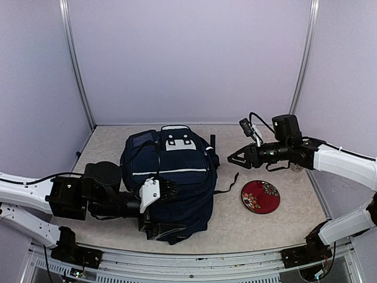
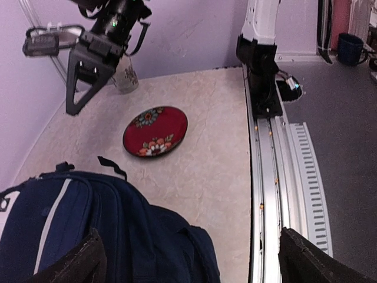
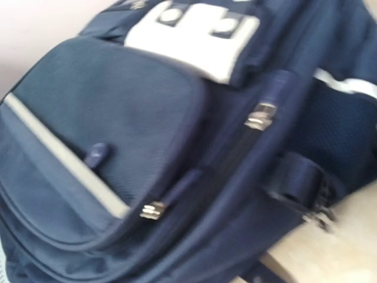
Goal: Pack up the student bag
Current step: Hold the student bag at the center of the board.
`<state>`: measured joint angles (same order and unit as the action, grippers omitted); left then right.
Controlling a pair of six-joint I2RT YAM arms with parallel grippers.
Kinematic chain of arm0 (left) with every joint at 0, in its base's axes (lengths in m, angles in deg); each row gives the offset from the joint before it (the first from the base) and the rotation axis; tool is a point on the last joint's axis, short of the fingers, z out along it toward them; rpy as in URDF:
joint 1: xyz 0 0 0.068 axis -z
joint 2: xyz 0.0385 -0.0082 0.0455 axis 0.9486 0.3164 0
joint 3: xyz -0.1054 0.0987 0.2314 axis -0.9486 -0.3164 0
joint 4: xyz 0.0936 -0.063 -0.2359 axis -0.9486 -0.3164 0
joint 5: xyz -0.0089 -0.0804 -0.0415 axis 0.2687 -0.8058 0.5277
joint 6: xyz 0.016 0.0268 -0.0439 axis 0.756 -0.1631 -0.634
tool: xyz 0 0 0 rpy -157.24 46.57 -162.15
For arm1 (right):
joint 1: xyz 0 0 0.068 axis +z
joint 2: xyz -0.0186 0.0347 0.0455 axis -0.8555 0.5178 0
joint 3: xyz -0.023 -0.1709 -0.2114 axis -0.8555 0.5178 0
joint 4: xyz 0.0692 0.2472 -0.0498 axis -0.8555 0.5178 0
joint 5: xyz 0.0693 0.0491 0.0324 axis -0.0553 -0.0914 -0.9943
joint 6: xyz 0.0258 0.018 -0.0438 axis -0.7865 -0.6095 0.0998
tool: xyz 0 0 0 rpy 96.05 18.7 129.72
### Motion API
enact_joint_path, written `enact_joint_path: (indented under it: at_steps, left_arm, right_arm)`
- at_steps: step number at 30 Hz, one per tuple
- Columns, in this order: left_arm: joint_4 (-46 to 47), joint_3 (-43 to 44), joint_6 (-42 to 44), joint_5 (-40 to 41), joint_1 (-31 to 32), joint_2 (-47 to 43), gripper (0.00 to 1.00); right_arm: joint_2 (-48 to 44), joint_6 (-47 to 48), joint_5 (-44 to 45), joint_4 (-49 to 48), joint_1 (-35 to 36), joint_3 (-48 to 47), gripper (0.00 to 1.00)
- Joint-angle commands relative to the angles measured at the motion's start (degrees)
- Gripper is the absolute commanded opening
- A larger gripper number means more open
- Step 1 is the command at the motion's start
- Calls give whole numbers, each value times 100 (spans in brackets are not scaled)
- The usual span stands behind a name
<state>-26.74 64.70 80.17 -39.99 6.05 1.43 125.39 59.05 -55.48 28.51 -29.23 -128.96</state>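
The student bag (image 1: 171,177) lies flat in the middle of the table, dark navy with a white stripe and a white top patch (image 1: 177,141). My left gripper (image 1: 154,211) is over the middle of the bag's near side. In the left wrist view my left gripper (image 2: 203,262) stands wide open, one fingertip (image 2: 88,262) over the bag (image 2: 88,224) and the other over the table's rail. My right gripper (image 1: 231,159) hovers right of the bag's top and holds nothing; its jaw gap does not show. The right wrist view is blurred and filled by the bag's front pocket (image 3: 106,147) and zip pulls.
A red flowered plate (image 1: 260,196) (image 2: 155,131) lies on the table right of the bag. A small glass (image 2: 125,79) stands behind the right gripper (image 2: 88,79). Purple walls close the back and sides. A metal rail (image 2: 277,194) runs along the table's near edge.
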Motion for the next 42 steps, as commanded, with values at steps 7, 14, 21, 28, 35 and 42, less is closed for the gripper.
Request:
enact_joint_path:
  at_steps: [7,14,21,28,35,42]
  left_arm:
    - [-379,1344,-1680,198,-2551,373,92]
    - [-1120,1490,-2467,100,-3989,878,92]
    - [-1241,1352,-2423,-536,-4255,731,96]
    - [-1411,1936,-1760,-272,-3628,1391,97]
    - [-1076,1592,-1986,-472,-3938,1772,99]
    - [-933,690,-2223,-225,-4565,1424,99]
  right_arm:
    - [1613,857,-357,562,390,-1704,47]
    - [2610,1274,-1563,704,74,-2701,33]
    - [3115,817,-443,441,74,-2738,35]
    - [3447,32,-720,-455,74,-2467,31]
    - [3603,-403,-1257,-955,199,-2037,27]
    - [2860,-177,-1462,-1021,608,-1324,24]
